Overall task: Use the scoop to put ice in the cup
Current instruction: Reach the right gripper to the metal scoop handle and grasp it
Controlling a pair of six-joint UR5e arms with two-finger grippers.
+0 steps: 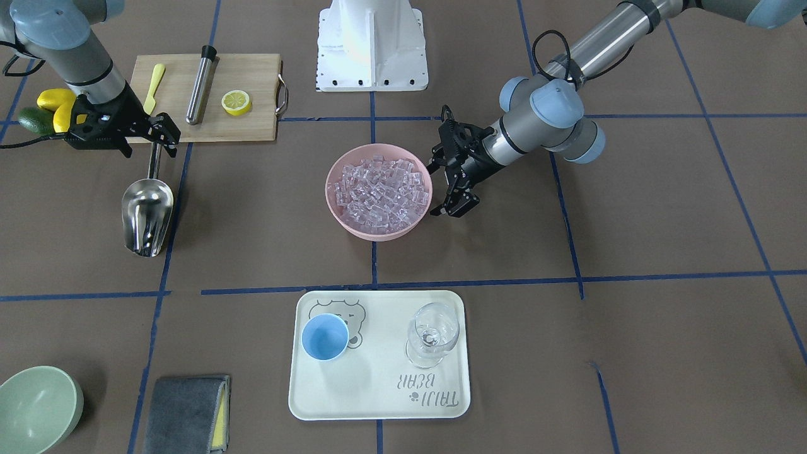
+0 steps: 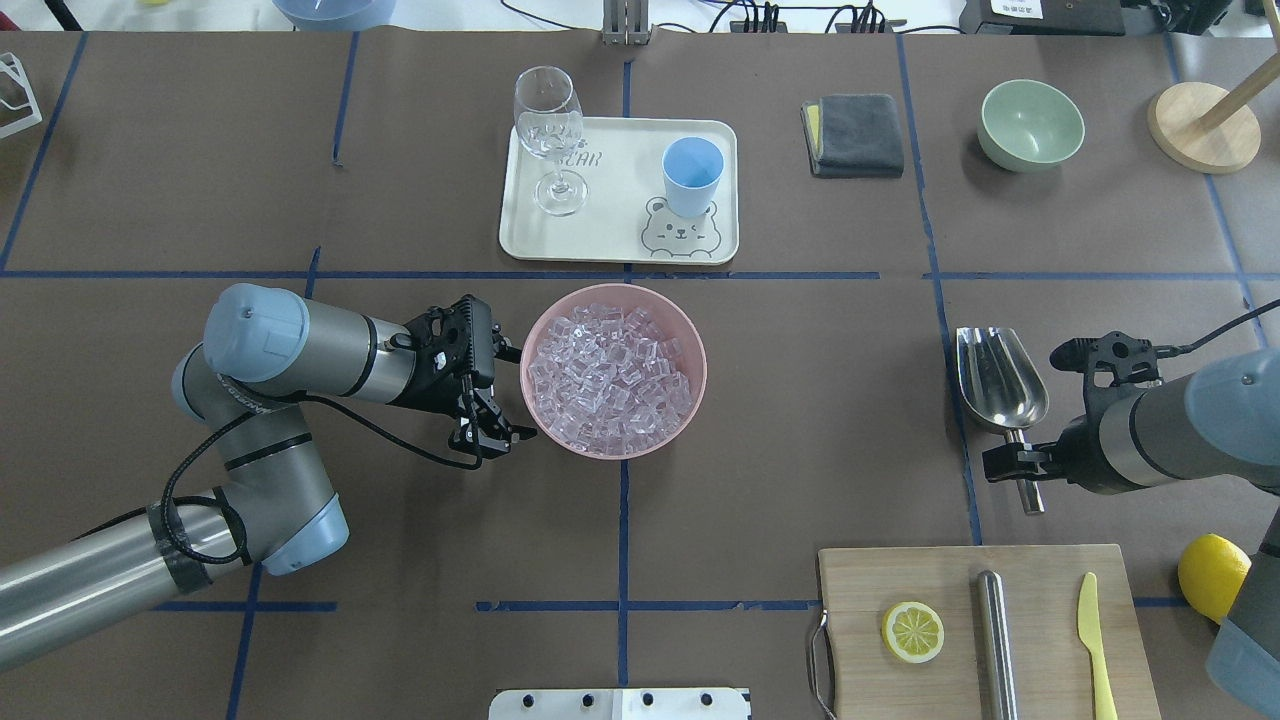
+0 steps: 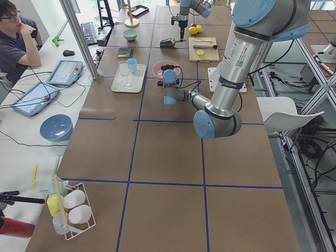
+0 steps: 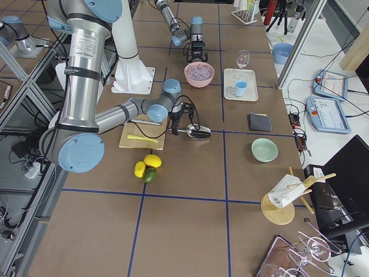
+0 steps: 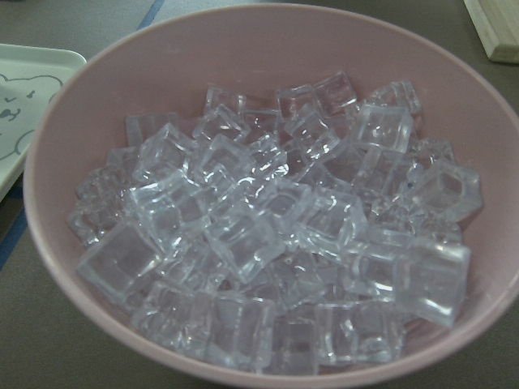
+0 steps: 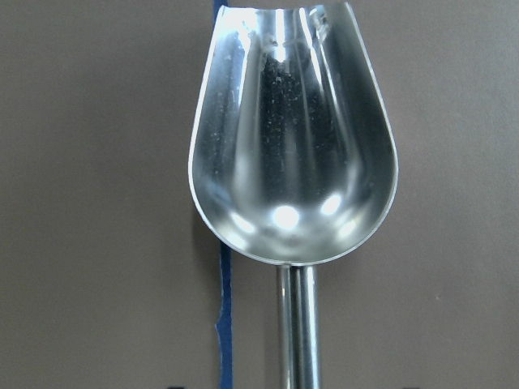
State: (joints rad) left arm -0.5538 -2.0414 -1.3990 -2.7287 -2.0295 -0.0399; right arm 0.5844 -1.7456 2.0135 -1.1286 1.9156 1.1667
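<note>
The ice (image 1: pixel 381 192) fills a pink bowl (image 1: pixel 334 211) at the table's middle, and it fills the left wrist view (image 5: pixel 268 235). My left gripper (image 2: pixel 512 393) is open and empty, level with the bowl's rim on its outer side. The scoop (image 2: pixel 998 375) lies on the table, empty, trough toward the tray; it also shows in the right wrist view (image 6: pixel 292 146). My right gripper (image 2: pixel 1022 465) is open, its fingers astride the thin handle. The light-blue cup (image 2: pixel 692 175) stands empty on a white tray (image 2: pixel 610 235).
A clear stemmed glass (image 2: pixel 548 130) shares the tray. A wooden board (image 2: pixel 860 585) holds a lemon slice, a steel cylinder (image 2: pixel 995 640) and a yellow knife. A lemon (image 2: pixel 1212 575), a green bowl (image 2: pixel 1030 125) and a grey cloth (image 2: pixel 860 135) lie around.
</note>
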